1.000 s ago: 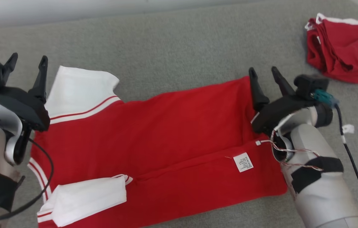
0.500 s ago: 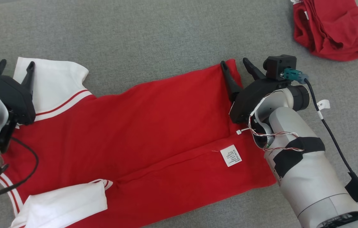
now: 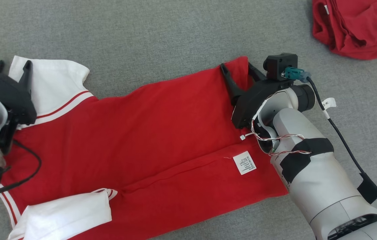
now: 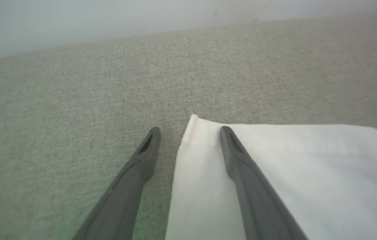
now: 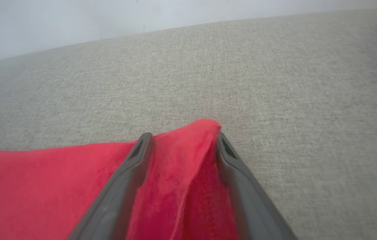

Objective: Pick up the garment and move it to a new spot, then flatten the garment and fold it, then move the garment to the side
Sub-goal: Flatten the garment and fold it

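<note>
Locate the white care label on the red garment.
In the head view, the care label lies on the folded-over lower flap of the red garment, toward its right end, just left of the robot's right forearm.

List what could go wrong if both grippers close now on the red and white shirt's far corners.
The left gripper straddles the white sleeve's edge, one finger over bare grey fabric surface; closing may pinch only a sliver, which could slip.
The red hem corner is bunched between the right gripper's open fingers; it might catch one layer and undo the fold.
</note>
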You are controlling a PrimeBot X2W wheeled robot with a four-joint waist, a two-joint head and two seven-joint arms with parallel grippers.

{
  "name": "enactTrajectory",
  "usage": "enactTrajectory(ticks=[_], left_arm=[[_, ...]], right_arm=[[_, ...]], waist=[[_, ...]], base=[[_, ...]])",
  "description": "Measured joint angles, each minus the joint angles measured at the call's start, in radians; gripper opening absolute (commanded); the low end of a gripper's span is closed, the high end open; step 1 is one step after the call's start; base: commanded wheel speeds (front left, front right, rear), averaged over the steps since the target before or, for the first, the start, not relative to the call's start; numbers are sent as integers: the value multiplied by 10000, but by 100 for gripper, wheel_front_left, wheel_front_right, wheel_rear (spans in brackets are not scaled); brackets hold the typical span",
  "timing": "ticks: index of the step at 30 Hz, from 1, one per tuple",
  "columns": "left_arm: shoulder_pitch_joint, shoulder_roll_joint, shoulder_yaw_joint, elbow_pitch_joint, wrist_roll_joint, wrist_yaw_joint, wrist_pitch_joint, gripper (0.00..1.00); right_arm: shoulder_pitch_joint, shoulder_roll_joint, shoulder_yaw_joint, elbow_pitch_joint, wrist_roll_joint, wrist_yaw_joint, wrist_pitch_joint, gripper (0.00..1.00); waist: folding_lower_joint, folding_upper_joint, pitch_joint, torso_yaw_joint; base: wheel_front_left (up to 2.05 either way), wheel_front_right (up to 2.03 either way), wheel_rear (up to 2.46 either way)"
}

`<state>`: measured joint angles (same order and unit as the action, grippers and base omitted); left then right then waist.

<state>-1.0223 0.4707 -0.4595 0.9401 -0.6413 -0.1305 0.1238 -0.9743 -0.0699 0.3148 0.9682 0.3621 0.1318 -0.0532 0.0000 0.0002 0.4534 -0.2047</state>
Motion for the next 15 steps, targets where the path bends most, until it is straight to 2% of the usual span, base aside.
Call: enactTrajectory(ticks=[1, 5, 15], left_arm=[[-1, -17, -105, -90, -190, 0, 6, 0], [9, -113, -401, -299, -702, -4, -88, 0], [21, -54, -836, -616, -911, -6, -1808, 0]], right_arm=[[-42, 0, 54, 29, 35, 0, -12, 0], [-141, -63, 188, 198, 136, 0, -140, 0], [-87, -533, 226, 491, 362, 0, -1081, 0]], waist=[[0, 0, 9, 23], [1, 0, -21, 140], [0, -2, -528, 435]], base=[[0, 0, 0], [0, 0, 0], [0, 0, 0]])
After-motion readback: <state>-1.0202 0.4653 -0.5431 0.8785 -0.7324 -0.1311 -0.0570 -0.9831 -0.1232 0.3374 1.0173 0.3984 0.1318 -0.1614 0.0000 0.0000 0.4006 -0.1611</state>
